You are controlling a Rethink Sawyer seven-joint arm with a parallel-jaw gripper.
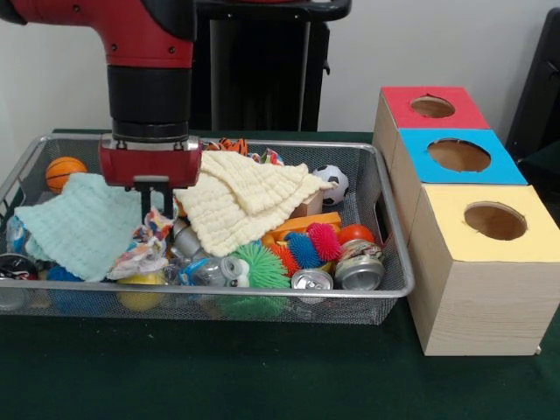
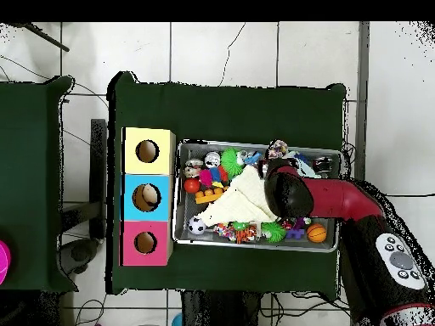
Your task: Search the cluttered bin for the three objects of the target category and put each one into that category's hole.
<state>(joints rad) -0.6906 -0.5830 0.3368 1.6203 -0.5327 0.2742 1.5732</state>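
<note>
I see the end effector (image 1: 154, 203) lowered into the wire bin (image 1: 385, 219) near its left half in the front view, its dark tips sinking between a pale green cloth (image 1: 83, 226) and a cream cloth (image 1: 249, 197). The tips are thin and partly buried in the clutter, so I cannot tell whether they are released or clenched, nor whether anything sits between them. A patterned rag (image 1: 144, 249) lies right under them.

The cream cloth covers much of the bin's middle, hiding whatever lies beneath; only an orange block (image 1: 306, 225) and a wooden block poke out from its edge. The green cloth likewise covers the left end. Around them I make out a small basketball (image 1: 63, 171) in the back left corner, a soccer ball (image 1: 332, 182) at the back right, spiky balls in green (image 1: 261, 265), blue (image 1: 304, 248) and pink (image 1: 325, 239), a red ball (image 1: 356, 234), and two cans (image 1: 359, 267) lying against the front wall. Something striped orange and black shows behind the arm, too cut off to name.

Beside the bin on the green tabletop (image 1: 262, 376) stand three wooden boxes, each with a round hole: red-topped (image 1: 433, 107), blue-topped (image 1: 459, 156), yellow-topped (image 1: 490, 223).

In the overhead view the arm (image 2: 340, 199) covers the bin's right part, and the end effector itself is hidden under it.
</note>
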